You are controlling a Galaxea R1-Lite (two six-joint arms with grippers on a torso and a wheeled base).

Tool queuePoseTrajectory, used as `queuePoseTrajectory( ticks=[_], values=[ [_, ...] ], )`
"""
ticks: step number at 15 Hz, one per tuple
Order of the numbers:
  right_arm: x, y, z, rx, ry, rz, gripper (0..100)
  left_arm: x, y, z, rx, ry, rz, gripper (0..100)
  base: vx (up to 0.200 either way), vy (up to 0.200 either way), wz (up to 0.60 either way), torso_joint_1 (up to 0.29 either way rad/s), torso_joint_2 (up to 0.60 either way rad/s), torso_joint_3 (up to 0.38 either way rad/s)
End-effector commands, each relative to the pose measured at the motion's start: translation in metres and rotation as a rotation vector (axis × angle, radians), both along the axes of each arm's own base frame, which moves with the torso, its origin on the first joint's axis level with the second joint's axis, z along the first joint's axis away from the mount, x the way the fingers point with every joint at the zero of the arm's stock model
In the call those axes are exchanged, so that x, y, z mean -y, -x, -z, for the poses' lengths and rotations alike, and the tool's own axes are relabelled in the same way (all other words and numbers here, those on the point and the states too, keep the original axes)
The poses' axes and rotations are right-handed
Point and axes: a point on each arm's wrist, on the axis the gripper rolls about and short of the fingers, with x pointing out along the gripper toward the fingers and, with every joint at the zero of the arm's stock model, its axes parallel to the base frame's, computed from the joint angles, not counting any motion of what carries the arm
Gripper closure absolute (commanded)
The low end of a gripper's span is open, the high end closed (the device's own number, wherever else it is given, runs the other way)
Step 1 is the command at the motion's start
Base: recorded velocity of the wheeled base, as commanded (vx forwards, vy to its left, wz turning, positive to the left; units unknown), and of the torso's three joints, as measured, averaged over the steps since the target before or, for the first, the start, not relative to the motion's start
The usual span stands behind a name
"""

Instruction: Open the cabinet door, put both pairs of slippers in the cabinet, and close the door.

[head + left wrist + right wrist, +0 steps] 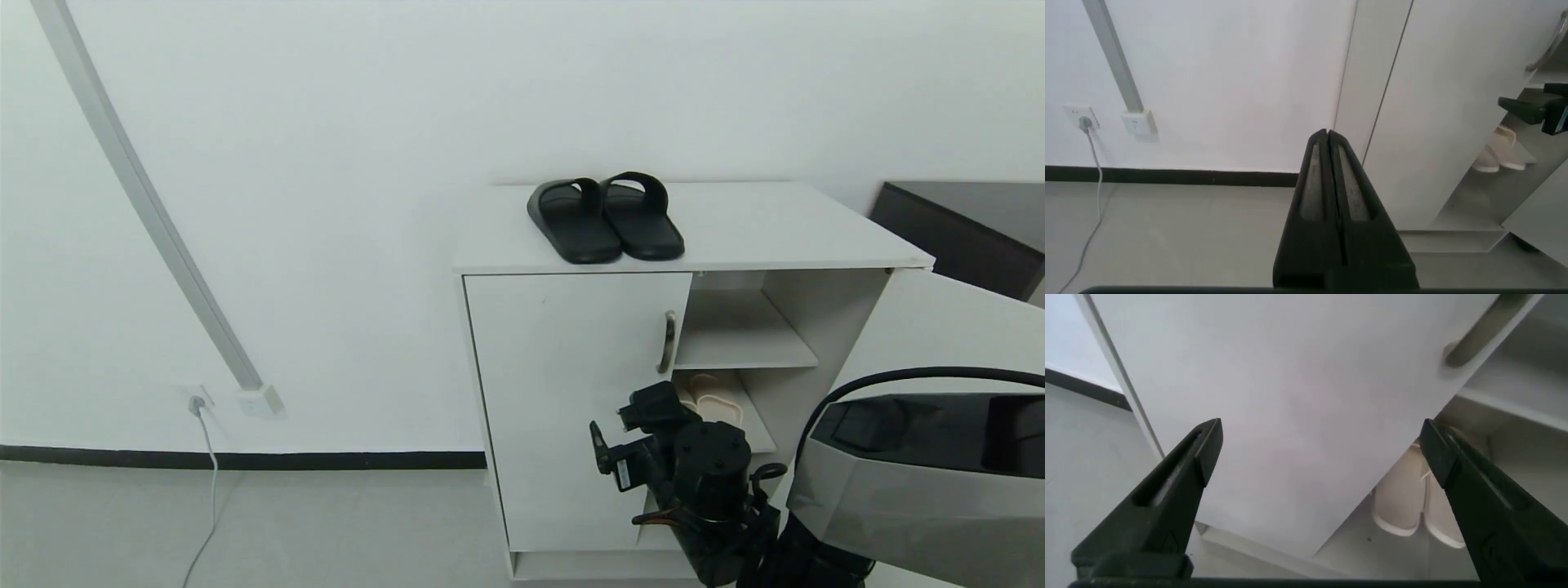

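Got door [939, 327] open, pale slippers [709, 398] inside; had yet to store black slippers [604, 216] from top and close; held right gripper [1321, 433] wide, left gripper [1328, 140] pressed together

One pair of slippers [604, 216] is placed on top of the cabinet [759, 233], left of centre. A second pair [710, 400] is seated inside on a lower shelf [758, 433], right of the closed door [571, 392]. The open door [939, 335] is swung right.
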Motion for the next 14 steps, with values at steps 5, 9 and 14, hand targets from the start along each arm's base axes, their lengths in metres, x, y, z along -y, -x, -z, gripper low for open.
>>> queuePoseTrajectory(
  ticks=[5,9,14],
  values=[
    [-0.0002,-0.0003,0.0029,-0.005,0.006,0.0,0,0.0,0.0,-0.0001,-0.001,0.0,-0.001,100,0.0,0.0,0.0,0.197,-0.51,-0.313],
    [-0.0004,-0.0005,0.0025,-0.003,0.003,0.0,0,0.0,0.0,-0.0001,-0.001,0.0,-0.001,100,0.0,0.0,0.0,0.226,-0.54,-0.314],
    [-0.0004,-0.0005,0.0026,-0.004,0.005,0.0,0,0.0,0.0,-0.0001,-0.001,0.0,-0.001,100,0.0,0.0,0.0,0.258,-0.58,-0.33]
  ],
)
